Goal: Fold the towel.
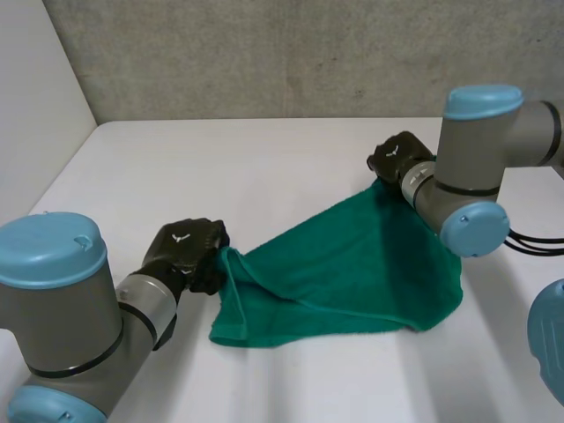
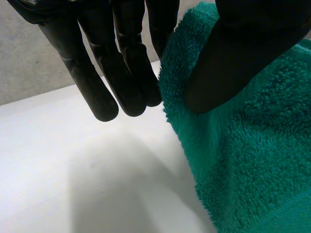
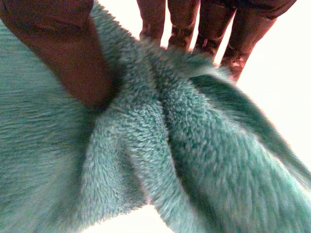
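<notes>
As left hand (image 1: 187,251) and right hand (image 1: 398,159) pinch it, towel (image 1: 352,273) stretches between.

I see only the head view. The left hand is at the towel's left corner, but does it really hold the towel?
Observer: Yes. Its wrist view shows the left hand with its thumb on the towel, pinching the edge against one finger behind it.
Operator: And its other fingers?
Observer: They are straight and beside the towel's edge, over the bare table.
Operator: Does the right hand hold too?
Observer: Yes. The right hand pinches bunched cloth, with the thumb in front and the fingers behind.
</notes>
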### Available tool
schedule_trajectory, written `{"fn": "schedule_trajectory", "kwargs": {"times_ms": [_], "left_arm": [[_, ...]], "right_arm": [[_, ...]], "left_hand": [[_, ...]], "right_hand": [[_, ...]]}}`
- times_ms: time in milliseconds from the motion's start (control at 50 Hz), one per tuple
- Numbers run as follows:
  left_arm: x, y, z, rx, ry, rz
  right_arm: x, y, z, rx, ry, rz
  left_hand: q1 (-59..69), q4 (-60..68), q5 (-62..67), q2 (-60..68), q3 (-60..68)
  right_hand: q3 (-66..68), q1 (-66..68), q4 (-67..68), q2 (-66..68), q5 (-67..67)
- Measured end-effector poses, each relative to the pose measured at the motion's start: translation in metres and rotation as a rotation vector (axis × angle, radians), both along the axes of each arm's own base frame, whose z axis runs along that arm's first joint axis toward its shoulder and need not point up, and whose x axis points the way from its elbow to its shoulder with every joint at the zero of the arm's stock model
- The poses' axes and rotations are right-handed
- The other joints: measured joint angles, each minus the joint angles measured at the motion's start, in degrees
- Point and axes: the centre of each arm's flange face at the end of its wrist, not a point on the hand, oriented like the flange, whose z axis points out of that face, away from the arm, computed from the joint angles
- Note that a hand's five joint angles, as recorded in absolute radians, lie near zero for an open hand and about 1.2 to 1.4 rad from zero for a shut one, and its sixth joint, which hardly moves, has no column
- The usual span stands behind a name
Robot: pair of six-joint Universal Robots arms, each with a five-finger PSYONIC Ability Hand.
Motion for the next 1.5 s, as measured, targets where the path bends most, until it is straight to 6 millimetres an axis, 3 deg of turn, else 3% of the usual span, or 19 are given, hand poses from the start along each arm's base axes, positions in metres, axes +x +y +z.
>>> {"fn": "schedule_trajectory", "kwargs": {"times_ms": [80,160,240,340,420,500,560,640,800,820,900,920,960,1080,1140,1160,1220,1400,1500], "left_arm": [[0.002,-0.003,0.001,-0.009,0.000,0.021],[0.004,-0.005,0.003,-0.015,0.002,0.031],[0.005,-0.004,0.003,-0.016,0.003,0.032],[0.005,-0.003,0.003,-0.015,0.002,0.031],[0.005,-0.003,0.003,-0.015,0.002,0.031],[0.005,-0.003,0.003,-0.015,0.002,0.030],[0.005,-0.003,0.003,-0.015,0.002,0.030],[0.005,-0.003,0.003,-0.015,0.003,0.029],[0.005,-0.002,0.006,-0.021,0.006,0.029],[0.005,-0.002,0.006,-0.022,0.006,0.029],[0.005,-0.002,0.007,-0.024,0.007,0.030],[0.005,-0.002,0.007,-0.024,0.007,0.030],[0.005,-0.001,0.007,-0.024,0.007,0.031],[0.005,-0.001,0.007,-0.023,0.006,0.027],[0.004,0.000,0.007,-0.022,0.003,0.023],[0.004,0.001,0.006,-0.021,-0.003,0.017],[0.004,0.002,0.007,-0.020,-0.013,0.011],[0.010,0.003,0.017,-0.029,-0.019,0.027],[0.016,0.004,0.040,-0.065,0.031,0.056]], "right_arm": [[0.002,-0.005,0.007,-0.073,-0.106,-0.030],[-0.002,0.003,0.027,-0.101,-0.225,-0.045],[-0.014,0.026,0.046,-0.066,-0.325,-0.058],[-0.028,0.057,0.049,0.015,-0.349,-0.069],[-0.045,0.093,0.037,0.137,-0.322,-0.069],[-0.055,0.109,0.026,0.218,-0.301,-0.072],[-0.071,0.131,0.000,0.384,-0.286,-0.079],[-0.081,0.143,-0.020,0.498,-0.299,-0.083],[-0.093,0.133,-0.046,0.532,-0.332,-0.114],[-0.095,0.129,-0.052,0.528,-0.335,-0.124],[-0.099,0.119,-0.059,0.510,-0.341,-0.140],[-0.101,0.114,-0.061,0.494,-0.345,-0.149],[-0.104,0.107,-0.061,0.468,-0.352,-0.159],[-0.113,0.094,-0.041,0.351,-0.381,-0.169],[-0.114,0.094,-0.034,0.322,-0.387,-0.167],[-0.115,0.094,-0.028,0.300,-0.390,-0.162],[-0.114,0.097,-0.022,0.280,-0.392,-0.155],[-0.112,0.106,-0.006,0.222,-0.387,-0.123],[-0.112,0.112,0.010,0.145,-0.357,-0.094]], "left_hand": [[0.0,0.0,0.0,0.0,0.0],[-0.1,0.0,0.0,0.0,0.0],[0.0,0.0,0.0,0.0,0.0],[0.0,0.0,0.0,0.0,0.0],[0.0,0.0,0.0,0.0,0.0],[0.0,0.0,0.0,0.0,0.0],[0.0,0.0,0.0,0.0,0.0],[0.0,0.0,0.0,0.0,0.0],[0.0,0.0,0.0,0.0,0.0],[0.0,0.0,0.0,0.0,0.0],[0.0,0.0,0.0,0.0,0.0],[0.0,0.0,0.0,0.0,0.0],[0.0,0.0,0.0,0.0,0.0],[0.0,0.0,0.0,0.0,0.0],[-8.9,-9.7,-7.5,-10.8,-10.6],[-27.1,-26.7,-23.7,-27.6,-26.1],[-45.6,-47.1,-43.7,-47.2,-46.2],[-48.7,-53.0,-49.7,-52.9,-52.5],[-48.7,-53.0,-49.7,-52.9,-52.5]], "right_hand": [[-38.1,-33.0,-38.1,-38.1,-37.3],[-44.9,-36.0,-44.2,-44.0,-43.0],[-45.1,-36.1,-44.2,-44.2,-43.1],[-45.1,-36.1,-44.2,-44.2,-43.1],[-45.1,-36.1,-44.2,-44.2,-43.1],[-45.1,-36.1,-44.2,-44.2,-43.1],[-44.4,-35.9,-44.1,-44.0,-42.8],[-42.2,-35.5,-42.7,-42.2,-41.2],[-30.4,-24.1,-30.6,-30.6,-30.7],[-19.3,-14.6,-19.5,-18.3,-19.9],[-5.8,-1.9,-6.3,-3.9,-7.1],[7.2,6.9,6.3,8.1,6.1],[9.5,7.4,9.4,10.1,8.4],[10.5,7.4,11.0,10.3,8.9],[10.5,7.4,11.0,10.3,8.9],[10.5,7.4,11.0,10.3,9.5],[10.5,7.4,11.0,10.3,9.5],[10.5,7.4,11.0,10.3,9.5],[10.5,7.4,11.0,10.3,9.5]]}}
